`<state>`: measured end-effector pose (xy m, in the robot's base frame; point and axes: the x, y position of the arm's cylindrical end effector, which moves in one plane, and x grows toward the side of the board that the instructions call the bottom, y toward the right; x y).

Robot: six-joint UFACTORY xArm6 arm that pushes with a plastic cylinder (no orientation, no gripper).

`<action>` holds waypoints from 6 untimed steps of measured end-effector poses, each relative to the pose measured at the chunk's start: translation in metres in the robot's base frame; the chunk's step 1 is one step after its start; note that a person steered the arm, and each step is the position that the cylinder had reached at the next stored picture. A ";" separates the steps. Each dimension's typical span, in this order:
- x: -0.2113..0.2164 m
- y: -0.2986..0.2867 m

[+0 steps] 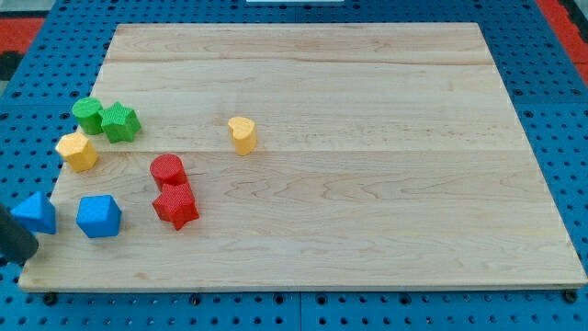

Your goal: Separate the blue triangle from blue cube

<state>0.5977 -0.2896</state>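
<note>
The blue triangle (35, 213) sits at the board's left edge, near the view's bottom left. The blue cube (98, 216) lies just to its right, with a small gap between them. A dark rod enters from the view's left edge. My tip (29, 252) is just below the blue triangle, close to or touching its lower side, and left of the blue cube.
Two green blocks (106, 119) touch at the upper left, with a yellow block (77, 150) below them. A red cylinder (167, 170) and a red star (175, 205) touch right of the blue cube. A yellow heart-like block (243, 133) stands alone. The wooden board (367, 184) lies on blue pegboard.
</note>
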 end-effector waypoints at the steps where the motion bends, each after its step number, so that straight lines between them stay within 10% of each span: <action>1: 0.010 -0.015; 6: -0.045 -0.015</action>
